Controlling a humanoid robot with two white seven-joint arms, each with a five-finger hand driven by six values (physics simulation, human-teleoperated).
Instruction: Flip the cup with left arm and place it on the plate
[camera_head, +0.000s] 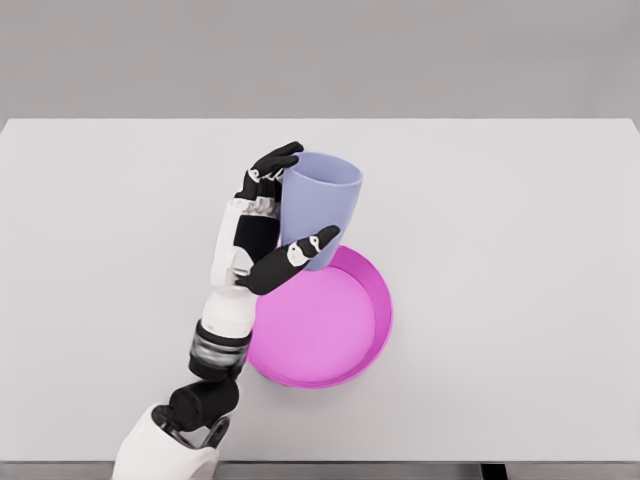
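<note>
A lavender-blue cup (325, 205) is tipped well over with its open mouth toward the table's far edge, just above the far rim of a magenta plate (330, 325). My left hand (285, 210) is shut on the cup: the dark fingers (272, 165) wrap its left side near the rim, and the thumb (298, 255) crosses its lower front. Whether the cup's base touches the plate is hidden by the thumb. The left arm rises from the bottom edge at the lower left. No right arm shows.
A white table (520, 250) spreads under everything, with its far edge near the top of the picture and its front edge at the bottom.
</note>
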